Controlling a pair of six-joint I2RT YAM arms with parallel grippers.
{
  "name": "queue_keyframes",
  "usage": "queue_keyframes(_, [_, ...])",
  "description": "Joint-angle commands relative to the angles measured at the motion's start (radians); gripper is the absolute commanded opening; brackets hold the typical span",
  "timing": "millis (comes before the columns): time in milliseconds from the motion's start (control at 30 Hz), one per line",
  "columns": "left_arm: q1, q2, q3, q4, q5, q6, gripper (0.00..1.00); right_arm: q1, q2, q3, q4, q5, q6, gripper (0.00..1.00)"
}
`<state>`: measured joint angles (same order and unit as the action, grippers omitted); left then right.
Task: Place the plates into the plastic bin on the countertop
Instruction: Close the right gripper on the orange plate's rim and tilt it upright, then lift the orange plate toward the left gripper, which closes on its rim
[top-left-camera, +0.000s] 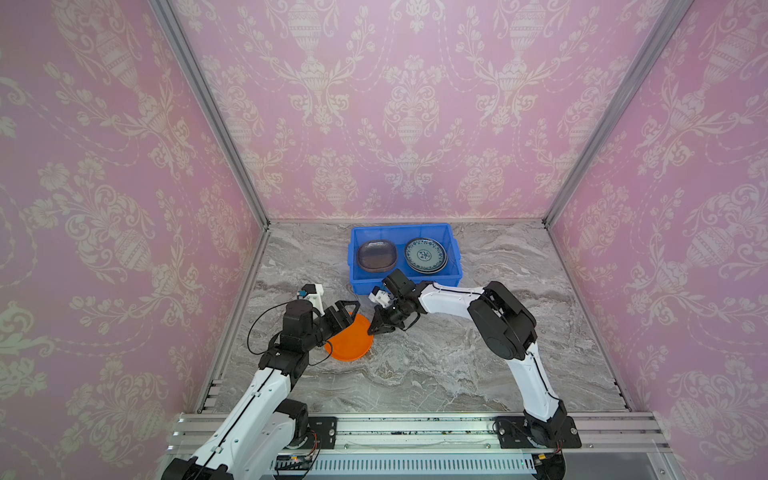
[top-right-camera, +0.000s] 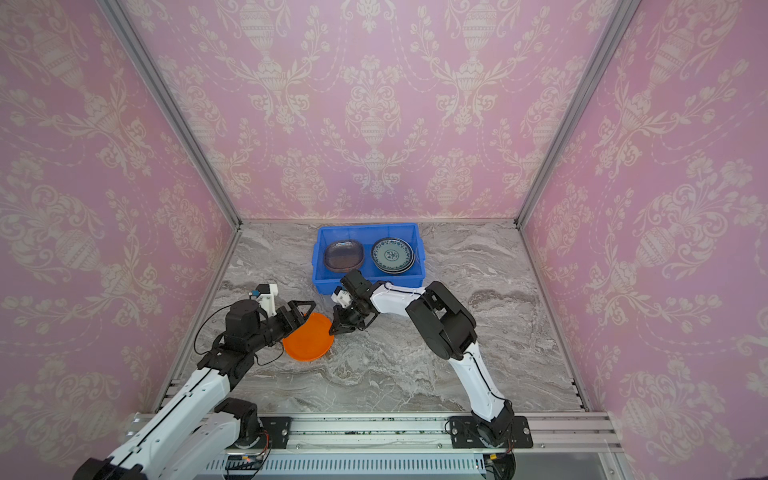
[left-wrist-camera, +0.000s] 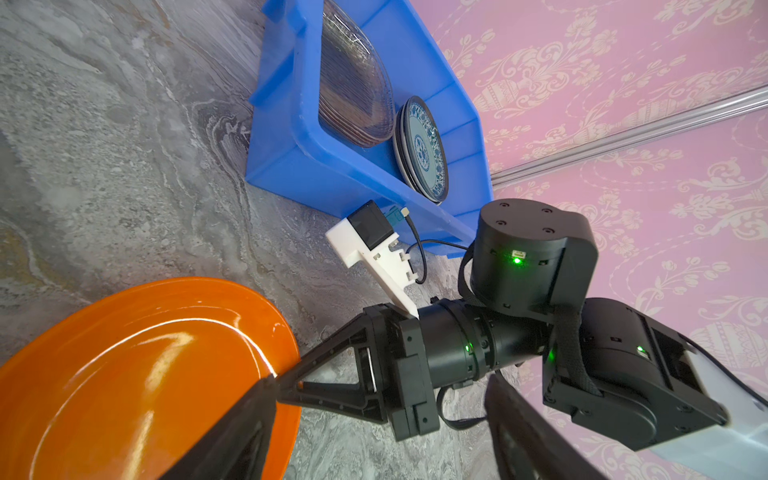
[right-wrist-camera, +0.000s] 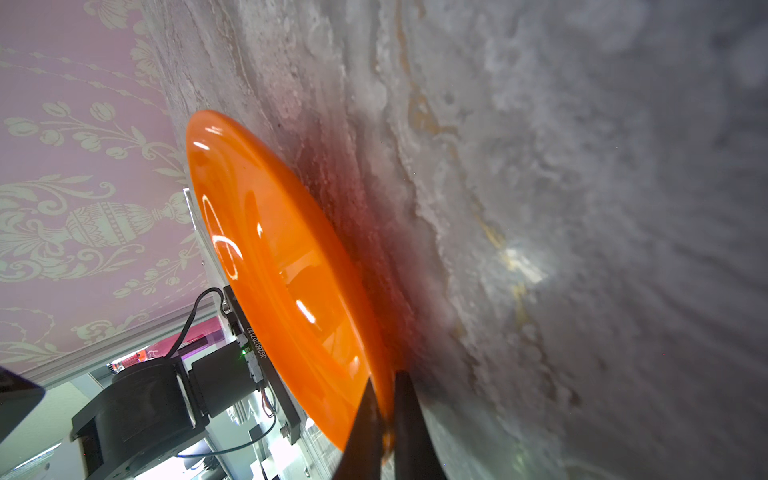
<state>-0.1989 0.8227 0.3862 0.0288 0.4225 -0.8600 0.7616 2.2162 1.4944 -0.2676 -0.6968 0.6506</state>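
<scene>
Right claw clenched on right rim of orange plate, which sits near-left on tabletop. Left claw released, spread at plate's left edge. Rim pinch only, so lift slow, hold level, carry far to blue bin, set on floral plates.

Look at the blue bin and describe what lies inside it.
Inside the blue bin lie two stacks side by side: rounded-square glass plates, and another stack topped by a floral plate. The lower plates in each stack are covered, so their number cannot be told.
</scene>
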Motion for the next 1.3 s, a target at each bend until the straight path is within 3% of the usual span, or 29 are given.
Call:
queue_keyframes(0, [0.006, 0.013, 0.033, -0.012, 0.016, 0.048, 0.81, -0.003, -0.049, -0.018, 0.02, 0.015, -0.012, 0.0])
queue_keyframes(500, [0.009, 0.101, 0.183, -0.052, -0.037, 0.2, 0.8, -0.032, -0.201, -0.064, -0.038, 0.065, -0.046, 0.0])
queue_keyframes(900, [0.01, 0.203, 0.291, 0.001, -0.051, 0.293, 0.81, -0.246, -0.416, -0.148, -0.085, 0.075, -0.007, 0.0])
queue_keyframes(1133, [0.009, 0.318, 0.265, 0.204, 0.019, 0.203, 0.72, -0.305, -0.467, -0.148, -0.104, 0.08, -0.013, 0.0])
queue_keyframes(1267, [0.01, 0.371, 0.271, 0.276, 0.044, 0.17, 0.59, -0.312, -0.474, -0.143, -0.096, 0.067, -0.007, 0.0])
